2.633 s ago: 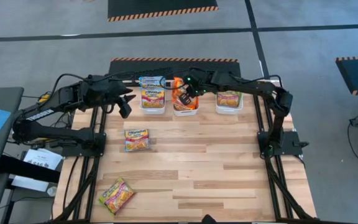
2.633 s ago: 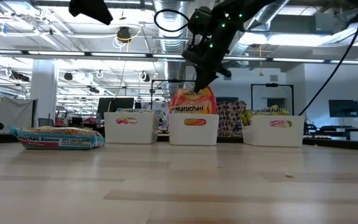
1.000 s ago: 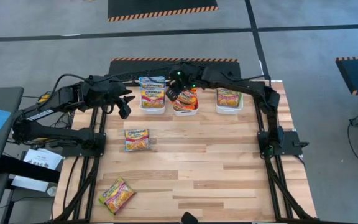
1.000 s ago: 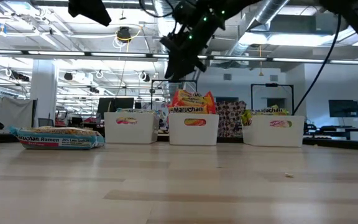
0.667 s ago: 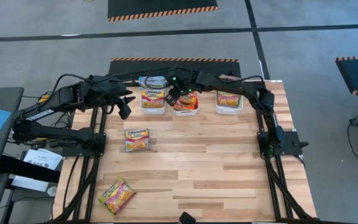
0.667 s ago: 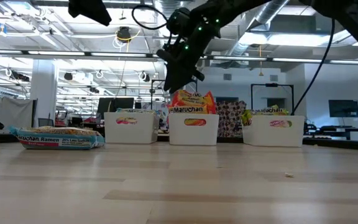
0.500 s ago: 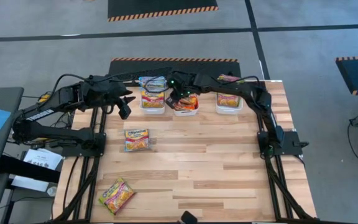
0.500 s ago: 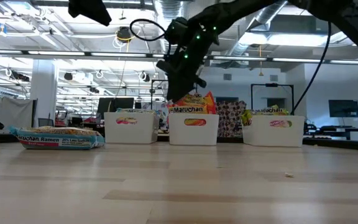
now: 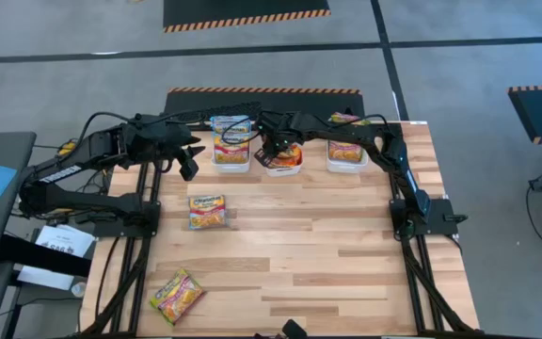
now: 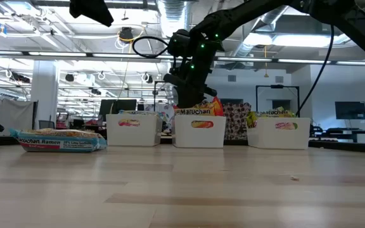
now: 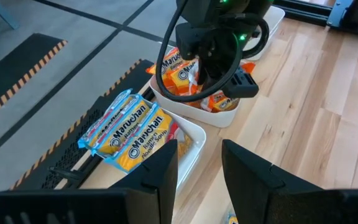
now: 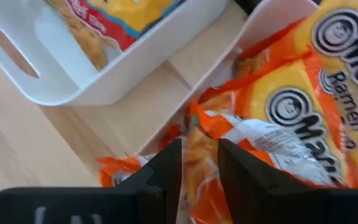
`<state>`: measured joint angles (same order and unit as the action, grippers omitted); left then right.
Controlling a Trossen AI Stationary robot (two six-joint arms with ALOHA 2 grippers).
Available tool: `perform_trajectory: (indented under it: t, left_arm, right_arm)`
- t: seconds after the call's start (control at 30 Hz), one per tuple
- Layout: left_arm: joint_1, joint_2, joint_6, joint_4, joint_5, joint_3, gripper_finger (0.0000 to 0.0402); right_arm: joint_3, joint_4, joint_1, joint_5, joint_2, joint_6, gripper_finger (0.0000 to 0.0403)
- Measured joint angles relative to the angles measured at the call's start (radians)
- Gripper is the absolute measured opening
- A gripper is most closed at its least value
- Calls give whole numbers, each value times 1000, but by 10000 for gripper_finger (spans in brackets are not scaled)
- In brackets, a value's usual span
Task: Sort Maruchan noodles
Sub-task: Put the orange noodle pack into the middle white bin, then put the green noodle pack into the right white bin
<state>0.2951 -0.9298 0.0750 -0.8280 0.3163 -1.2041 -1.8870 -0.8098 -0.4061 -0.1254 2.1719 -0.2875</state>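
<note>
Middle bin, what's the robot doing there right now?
Right gripper down in middle bin, fingers among orange noodle packets. Left gripper waits beside left bin. Nothing blocking.

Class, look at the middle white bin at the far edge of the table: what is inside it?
The middle white bin holds orange-and-yellow Maruchan packets, some standing above the rim. The right gripper reaches in among them; how many packets lie underneath cannot be seen.

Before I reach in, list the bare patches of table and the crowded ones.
Open wood fills the right half of the table, from the three white bins to the near edge. A smaller patch lies between the blue-accent packet and the green-pink packet. Crowded: the bin row, where the right gripper pokes into the middle bin and the left gripper hovers beside it.
</note>
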Motion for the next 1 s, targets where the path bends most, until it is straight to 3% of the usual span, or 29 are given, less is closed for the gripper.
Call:
perform_trajectory:
  t: [0.17, 0.43, 1.0]
  left_arm:
    - [0, 0, 0, 0, 0, 0, 111]
    - [0, 0, 0, -5, 0, 0, 111]
    - [0, 0, 0, -65, -14, 0, 111]
  right_arm:
    - [0, 25, 5, 63, 11, -3, 127]
    - [-37, 60, 21, 75, 4, -2, 127]
    - [-299, -175, 18, 74, 2, 80, 127]
